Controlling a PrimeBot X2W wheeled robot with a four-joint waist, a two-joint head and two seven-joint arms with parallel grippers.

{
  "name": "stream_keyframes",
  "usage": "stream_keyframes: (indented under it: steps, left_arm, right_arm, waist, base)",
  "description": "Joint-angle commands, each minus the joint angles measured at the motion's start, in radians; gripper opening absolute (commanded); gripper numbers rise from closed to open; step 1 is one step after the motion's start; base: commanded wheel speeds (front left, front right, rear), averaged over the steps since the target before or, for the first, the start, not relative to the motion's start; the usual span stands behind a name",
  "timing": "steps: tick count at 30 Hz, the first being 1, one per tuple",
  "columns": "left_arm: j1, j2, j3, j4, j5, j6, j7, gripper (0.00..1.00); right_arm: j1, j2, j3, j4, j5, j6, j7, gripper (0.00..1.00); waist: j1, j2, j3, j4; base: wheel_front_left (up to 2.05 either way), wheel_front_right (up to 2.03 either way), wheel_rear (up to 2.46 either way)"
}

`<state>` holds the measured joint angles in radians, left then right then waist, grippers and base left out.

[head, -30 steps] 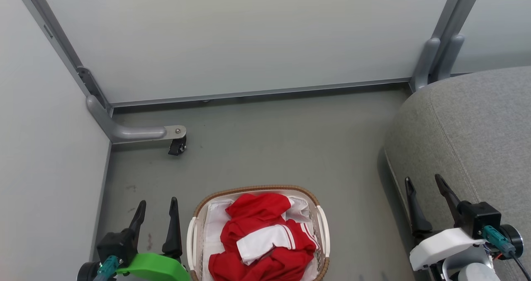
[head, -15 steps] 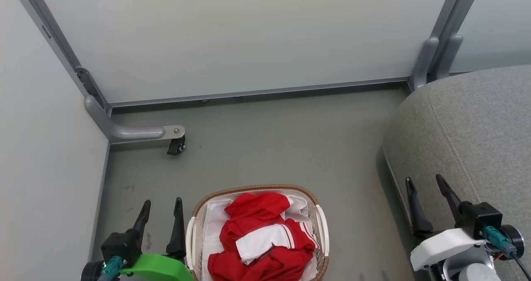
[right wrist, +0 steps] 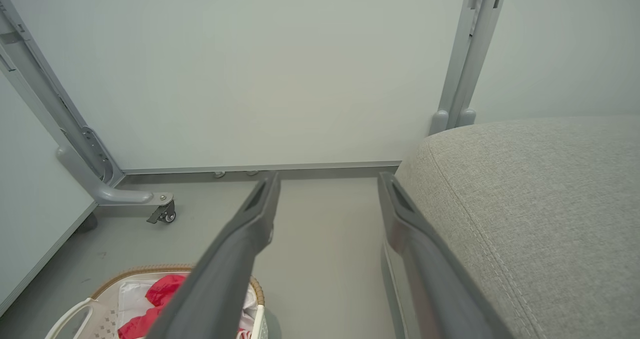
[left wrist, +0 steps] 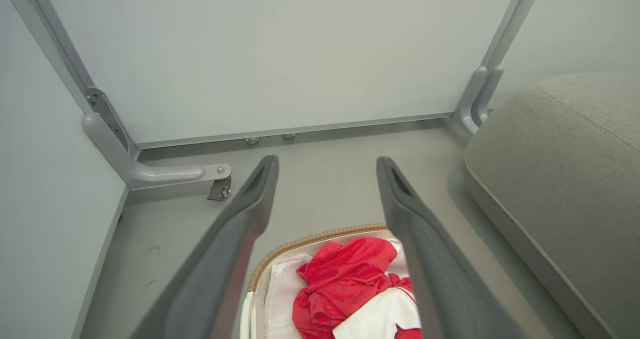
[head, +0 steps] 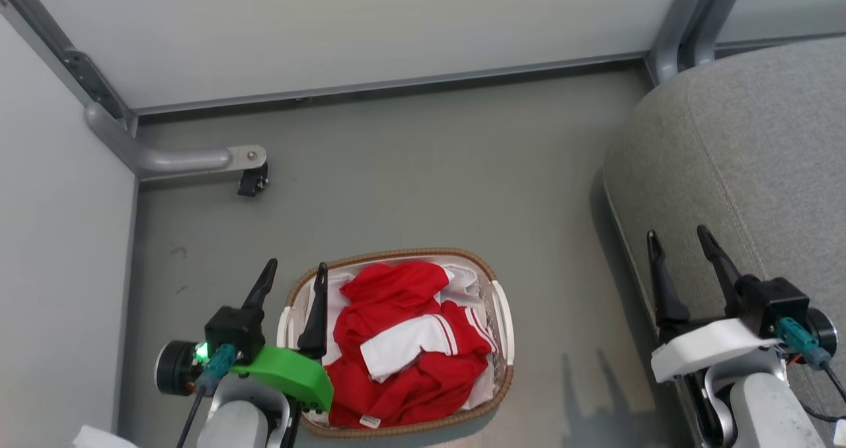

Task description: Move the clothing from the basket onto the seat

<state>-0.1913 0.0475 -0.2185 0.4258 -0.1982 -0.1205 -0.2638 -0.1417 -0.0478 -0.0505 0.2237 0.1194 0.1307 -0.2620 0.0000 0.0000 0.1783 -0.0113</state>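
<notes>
Clothing [head: 396,289], red and white, is lying in the basket [head: 390,255]; the left gripper [head: 297,265] is hovering spread and empty above its left rim, the right gripper [head: 677,232] likewise released, beside the seat [head: 760,137].

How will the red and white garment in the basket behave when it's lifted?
The garment lies crumpled in folds, so it will likely hang limp and stretch out rather than hold shape. It looks thin, probably light. Heaped inside the basket, a trailing part may drag over the rim.
</notes>
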Motion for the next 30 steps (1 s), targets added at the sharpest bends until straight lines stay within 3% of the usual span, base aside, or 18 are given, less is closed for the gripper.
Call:
stream_keyframes:
  steps: [1,10,15,30]
  left_arm:
    - [-0.041,0.005,-0.01,0.016,0.008,-0.002,-0.001,1.0]
    - [-0.217,0.009,-0.141,0.185,0.085,-0.01,-0.001,1.0]
    - [-0.323,0.025,-0.278,0.289,0.111,-0.012,-0.001,1.0]
    - [-0.476,0.044,-0.647,0.54,-0.012,-0.011,-0.001,1.0]
  right_arm:
    - [-0.027,-0.004,0.0,-0.009,-0.002,0.0,-0.005,1.0]
    - [-0.133,-0.004,0.005,-0.038,0.016,0.0,-0.004,1.0]
    - [-0.177,-0.004,0.012,-0.048,0.037,0.0,-0.004,1.0]
    - [-0.244,-0.004,0.048,-0.054,0.105,0.0,-0.003,1.0]
  waist:
    - [0.0,0.0,0.108,-0.042]
    - [0.0,0.0,0.318,-0.096]
    - [0.0,0.0,0.418,-0.126]
    - [0.0,0.0,0.564,-0.21]
  base:
    - [0.0,0.0,0.0]
    - [0.0,0.0,0.0]
    - [0.0,0.0,0.0]
    - [0.0,0.0,0.0]
